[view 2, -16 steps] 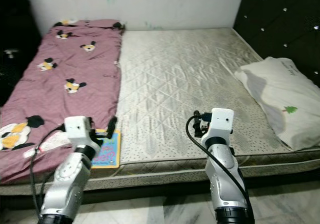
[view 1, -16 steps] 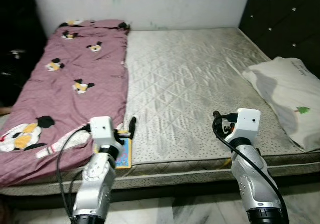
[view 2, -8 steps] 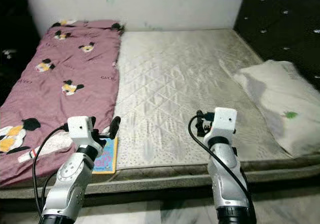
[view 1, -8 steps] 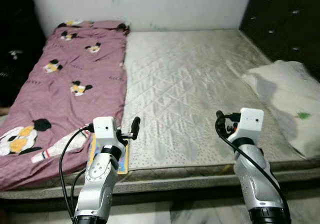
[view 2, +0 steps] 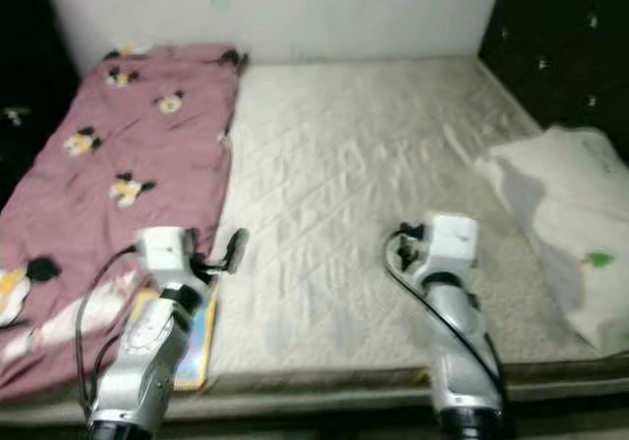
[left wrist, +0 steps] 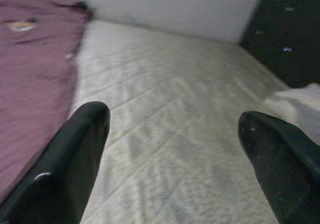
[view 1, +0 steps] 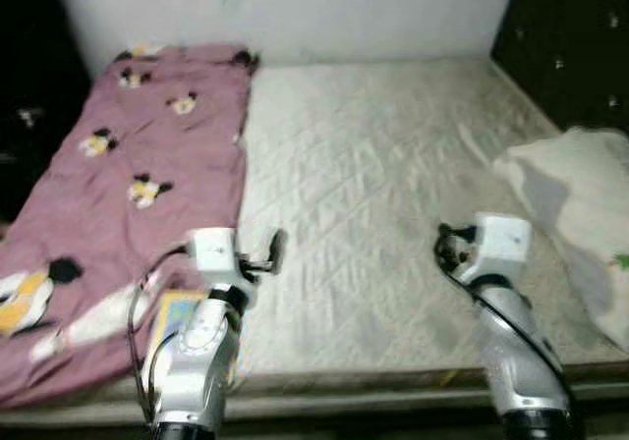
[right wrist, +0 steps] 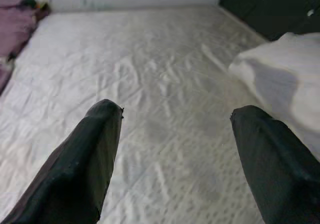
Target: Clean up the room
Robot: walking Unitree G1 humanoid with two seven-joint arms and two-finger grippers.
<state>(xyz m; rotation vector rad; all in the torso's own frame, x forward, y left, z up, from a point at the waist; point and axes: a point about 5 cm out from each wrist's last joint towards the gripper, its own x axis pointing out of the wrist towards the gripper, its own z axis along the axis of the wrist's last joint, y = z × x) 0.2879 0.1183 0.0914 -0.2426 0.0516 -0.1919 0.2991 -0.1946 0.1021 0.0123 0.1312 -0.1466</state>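
Quilted bare mattress [view 1: 373, 165], mauve cartoon-print blanket [view 1: 147, 155], both pincers [left wrist: 170, 134] [right wrist: 175, 129] spread wide, empty

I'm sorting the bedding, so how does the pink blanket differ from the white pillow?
The pink blanket lies flat along the bed's left side, printed with cartoon figures. The white pillow sits puffed at the right edge, mostly plain. Both rest on the mattress.

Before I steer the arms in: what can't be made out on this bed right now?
- Book: the left arm covers part of it and blur hides its cover, right eye view.
- Pillow: cut off by the frame edge, left eye view.
- Prints on the pink blanket: blurred.
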